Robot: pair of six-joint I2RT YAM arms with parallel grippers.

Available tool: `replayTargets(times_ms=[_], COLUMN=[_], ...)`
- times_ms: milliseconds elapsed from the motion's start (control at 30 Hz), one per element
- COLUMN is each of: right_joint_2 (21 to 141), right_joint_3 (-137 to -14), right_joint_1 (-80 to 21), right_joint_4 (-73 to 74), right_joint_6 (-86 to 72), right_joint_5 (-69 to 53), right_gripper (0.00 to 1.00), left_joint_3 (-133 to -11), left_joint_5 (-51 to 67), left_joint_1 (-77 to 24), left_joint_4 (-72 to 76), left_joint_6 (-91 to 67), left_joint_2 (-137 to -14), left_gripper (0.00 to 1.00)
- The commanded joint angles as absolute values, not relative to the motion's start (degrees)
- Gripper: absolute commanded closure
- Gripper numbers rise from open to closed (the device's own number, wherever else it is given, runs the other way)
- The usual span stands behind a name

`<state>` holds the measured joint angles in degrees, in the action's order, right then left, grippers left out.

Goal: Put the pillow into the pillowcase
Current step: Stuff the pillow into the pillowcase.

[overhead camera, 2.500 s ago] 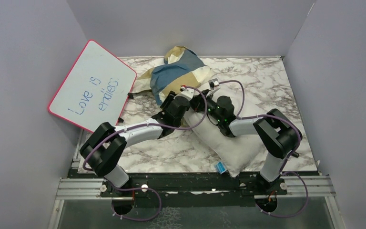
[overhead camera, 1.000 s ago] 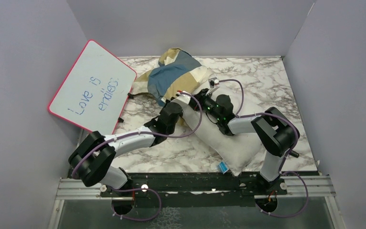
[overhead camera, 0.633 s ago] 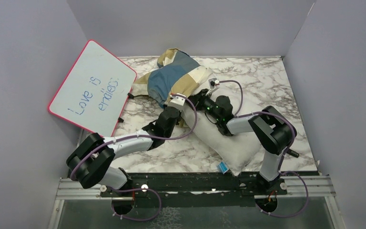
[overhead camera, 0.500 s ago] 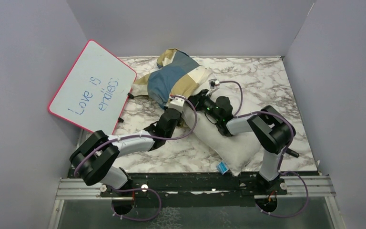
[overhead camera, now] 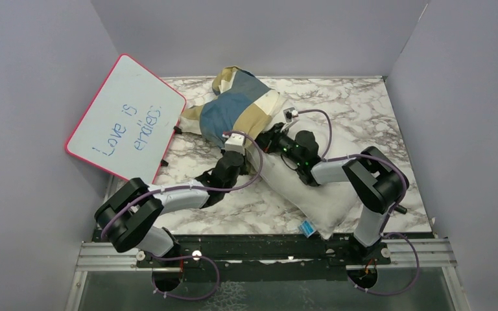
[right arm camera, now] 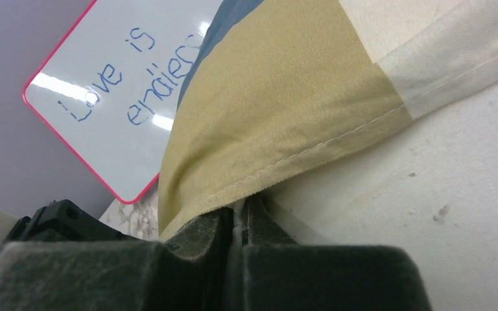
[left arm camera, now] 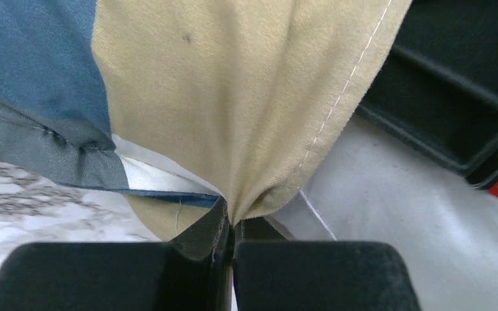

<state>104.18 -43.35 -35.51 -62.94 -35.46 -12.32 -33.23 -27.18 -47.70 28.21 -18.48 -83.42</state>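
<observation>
The left gripper (left arm camera: 231,223) pinches the tan hem of the limp blue-tan-cream checked fabric pillowcase (overhead camera: 237,107), and the right gripper pinches the plump white rectangular pillow (overhead camera: 305,188).

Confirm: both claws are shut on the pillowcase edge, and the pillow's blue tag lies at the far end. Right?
Not quite. The top view shows the blue tag at the near corner of the pillow, by the arm bases. The left claw is indeed shut on the pillowcase edge, but the right claw is shut on the pillow.
</observation>
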Motion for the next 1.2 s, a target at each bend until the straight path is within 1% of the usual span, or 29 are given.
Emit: replayTargets(times_ms=[0, 133, 333, 367, 467, 500, 567, 633, 667, 700, 733, 833, 900, 967, 1067, 1167], right_joint_2=[102.82, 103.4, 105.45, 105.01, 101.82, 100.32, 97.16, 94.45, 93.53, 92.45, 91.44, 88.91, 88.12, 87.41, 85.57, 82.87], right_joint_3=[-41.03, -41.59, -38.85, -38.73, -39.29, -39.55, -40.85, -42.83, -43.7, -44.05, -43.88, -42.54, -43.69, -45.5, -47.63, -52.19], right_joint_1=[-35.24, -35.24, -35.2, -35.24, -35.24, -35.05, -34.46, -34.39, -34.38, -34.39, -34.39, -34.41, -34.35, -34.38, -34.33, -34.41], right_joint_4=[-63.2, -63.13, -64.8, -64.21, -58.1, -54.7, -47.01, -38.34, -34.52, -31.41, -29.15, -27.1, -24.14, -21.37, -17.01, -8.52], right_joint_6=[-37.26, -36.49, -35.68, -35.41, -30.61, -28.56, -24.99, -21.65, -20.48, -19.52, -18.69, -16.73, -15.56, -15.04, -15.11, -14.14], right_joint_5=[-13.97, -15.07, -14.62, -15.01, -17.26, -17.04, -17.83, -18.57, -18.7, -18.65, -18.71, -17.69, -16.25, -16.61, -18.98, -19.38], right_gripper=[0.99, 0.99, 0.99, 0.98, 0.84, 0.78, 0.68, 0.62, 0.61, 0.61, 0.62, 0.7, 0.71, 0.69, 0.62, 0.61], left_joint_3=[-33.96, -33.16, -31.19, -31.27, -31.06, -30.89, -30.54, -30.01, -29.91, -29.7, -29.5, -28.91, -28.54, -28.6, -28.97, -29.21], left_joint_5=[-13.15, -13.98, -17.31, -17.46, -18.11, -18.5, -19.23, -19.92, -19.96, -19.91, -19.79, -21.02, -22.17, -22.05, -21.8, -21.4], left_joint_1=[-51.29, -52.9, -53.42, -53.52, -53.53, -53.53, -53.53, -53.53, -53.53, -53.57, -53.53, -53.53, -53.53, -53.53, -53.57, -53.53], left_joint_4=[30.42, 31.11, 31.25, 31.21, 31.2, 31.25, 31.2, 31.2, 31.2, 31.2, 31.2, 30.84, 30.63, 30.54, 29.8, 29.38], left_joint_6=[-30.48, -31.5, -31.84, -31.45, -30.67, -30.41, -29.67, -29.53, -29.41, -29.18, -28.68, -26.44, -26.32, -26.45, -26.46, -26.01], left_joint_2=[-78.49, -78.88, -86.28, -86.79, -86.79, -86.37, -85.42, -84.65, -84.27, -84.02, -83.8, -83.28, -82.27, -81.33, -80.75, -80.87], left_gripper=[1.0, 1.0, 1.0, 1.0, 1.0, 0.97, 0.95, 0.96, 1.0, 1.0, 1.0, 1.0, 1.0, 1.0, 1.0, 1.0])
